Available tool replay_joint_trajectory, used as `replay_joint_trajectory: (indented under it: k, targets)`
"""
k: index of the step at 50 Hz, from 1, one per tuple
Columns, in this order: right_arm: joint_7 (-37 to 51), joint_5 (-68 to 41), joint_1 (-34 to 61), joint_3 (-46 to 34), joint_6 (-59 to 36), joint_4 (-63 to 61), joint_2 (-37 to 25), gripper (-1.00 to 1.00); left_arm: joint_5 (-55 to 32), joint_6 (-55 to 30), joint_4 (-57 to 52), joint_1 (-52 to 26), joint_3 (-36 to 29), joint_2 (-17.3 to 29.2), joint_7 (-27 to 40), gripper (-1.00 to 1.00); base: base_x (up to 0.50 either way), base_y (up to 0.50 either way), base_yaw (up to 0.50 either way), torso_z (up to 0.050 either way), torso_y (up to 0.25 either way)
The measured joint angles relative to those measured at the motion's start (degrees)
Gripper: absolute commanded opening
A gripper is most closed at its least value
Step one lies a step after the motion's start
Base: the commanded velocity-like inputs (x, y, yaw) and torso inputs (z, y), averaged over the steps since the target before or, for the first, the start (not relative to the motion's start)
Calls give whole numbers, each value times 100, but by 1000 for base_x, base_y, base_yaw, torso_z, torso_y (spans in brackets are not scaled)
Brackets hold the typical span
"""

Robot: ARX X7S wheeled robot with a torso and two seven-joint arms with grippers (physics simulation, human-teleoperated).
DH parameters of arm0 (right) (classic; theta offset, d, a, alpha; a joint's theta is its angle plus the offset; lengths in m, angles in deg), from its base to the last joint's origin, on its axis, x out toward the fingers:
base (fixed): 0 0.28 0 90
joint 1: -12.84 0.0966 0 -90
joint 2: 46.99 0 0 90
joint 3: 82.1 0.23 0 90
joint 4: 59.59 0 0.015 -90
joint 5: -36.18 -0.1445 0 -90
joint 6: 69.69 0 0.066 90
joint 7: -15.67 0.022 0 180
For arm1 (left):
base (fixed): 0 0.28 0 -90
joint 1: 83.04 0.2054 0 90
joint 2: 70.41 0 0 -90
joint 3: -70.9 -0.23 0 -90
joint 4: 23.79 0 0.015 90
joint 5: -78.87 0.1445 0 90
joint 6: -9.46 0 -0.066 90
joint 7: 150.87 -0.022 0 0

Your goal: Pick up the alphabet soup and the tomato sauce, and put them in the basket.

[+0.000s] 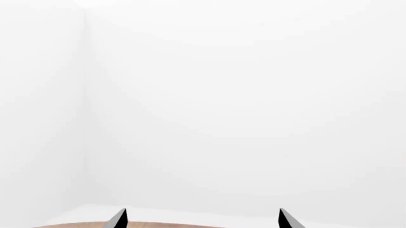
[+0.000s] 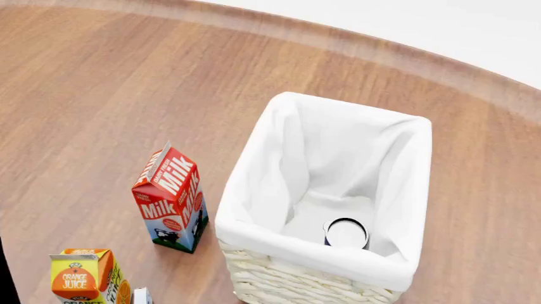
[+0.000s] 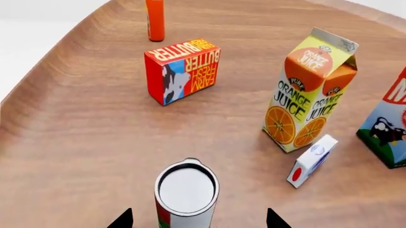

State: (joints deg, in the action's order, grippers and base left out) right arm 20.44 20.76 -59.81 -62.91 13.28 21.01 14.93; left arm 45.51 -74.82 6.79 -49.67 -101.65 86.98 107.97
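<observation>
While the alphabet soup (image 2: 346,233) already stands inside the basket (image 2: 253,190), the upright tomato sauce (image 3: 186,194) sits at the right wrist view's bottom centre, squarely between the right gripper (image 3: 198,221)'s parted, empty jaws.

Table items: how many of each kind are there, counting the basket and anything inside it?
Cartons: 2 (milk, orange juice)
Cans: 2 (soup inside the basket, tomato sauce outside it)
Boxes: 2 (butter, small white box)
Bottles: 1 (orange bottle)
Baskets: 1
Total: 8
</observation>
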Motion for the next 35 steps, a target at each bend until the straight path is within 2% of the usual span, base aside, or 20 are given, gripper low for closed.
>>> replay_joint_trajectory:
  k: [35]
  targets:
    - [2, -33, 84, 76, 203, 1272, 735, 100, 16, 92, 15, -225, -265, 57, 74, 100, 0, 0, 0, 0, 0]
